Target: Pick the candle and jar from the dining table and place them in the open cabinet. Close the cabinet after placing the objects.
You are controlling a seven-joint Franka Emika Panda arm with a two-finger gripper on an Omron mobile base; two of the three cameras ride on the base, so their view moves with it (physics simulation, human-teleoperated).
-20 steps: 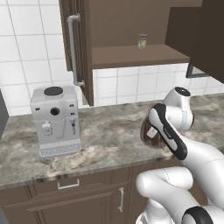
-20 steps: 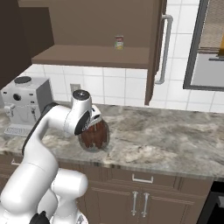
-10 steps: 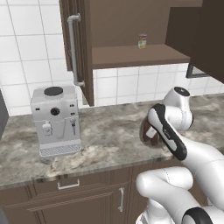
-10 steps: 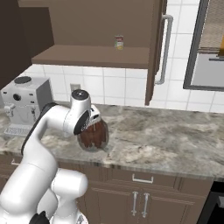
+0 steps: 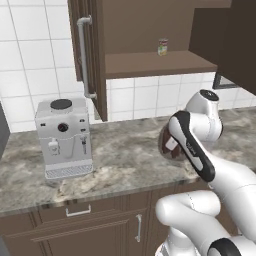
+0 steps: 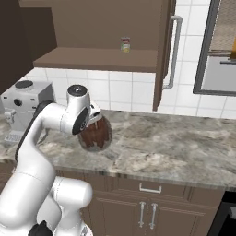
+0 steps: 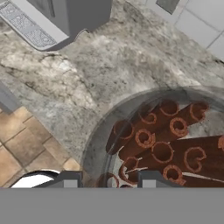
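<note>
My gripper is shut on the jar, a squat clear glass jar of reddish-brown cinnamon sticks, its rim running between the two fingertips. In the base views the jar hangs at the hand just above the marble counter, below the cabinet. The cabinet is a dark brown wall unit with both doors swung open. On its shelf stands the candle, small and many-coloured, toward the back. The dining table is out of view.
A silver coffee machine stands on the counter left of the jar. The open cabinet doors jut out over the counter, each with a long bar handle. Dark drawers and cupboards sit below. A window is at the right.
</note>
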